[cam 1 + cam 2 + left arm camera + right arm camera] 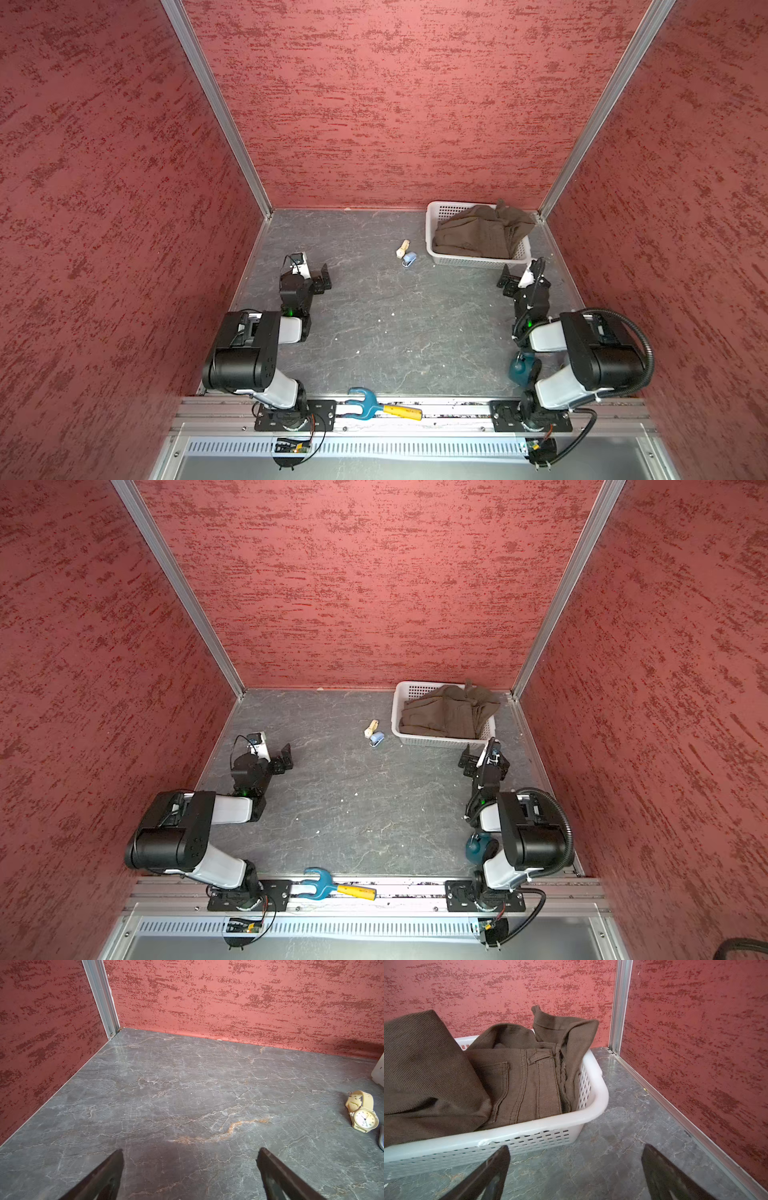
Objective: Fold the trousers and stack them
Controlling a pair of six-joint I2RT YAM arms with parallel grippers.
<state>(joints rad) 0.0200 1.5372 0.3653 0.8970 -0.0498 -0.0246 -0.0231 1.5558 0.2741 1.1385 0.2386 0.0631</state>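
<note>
Beside the white basket [478, 261] holding the trousers [478, 232] lies a watch [402, 248].

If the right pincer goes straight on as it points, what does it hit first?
Probably the near wall of the white basket; the right pincer may only clip its corner.

light: even, soft | shadows: faint | focus: sharp | edges: slightly bowed

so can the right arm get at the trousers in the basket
Probably yes: the right tool, open, sits beside the white plastic basket, with the olive-brown cloth trousers heaped uncovered inside.
</note>
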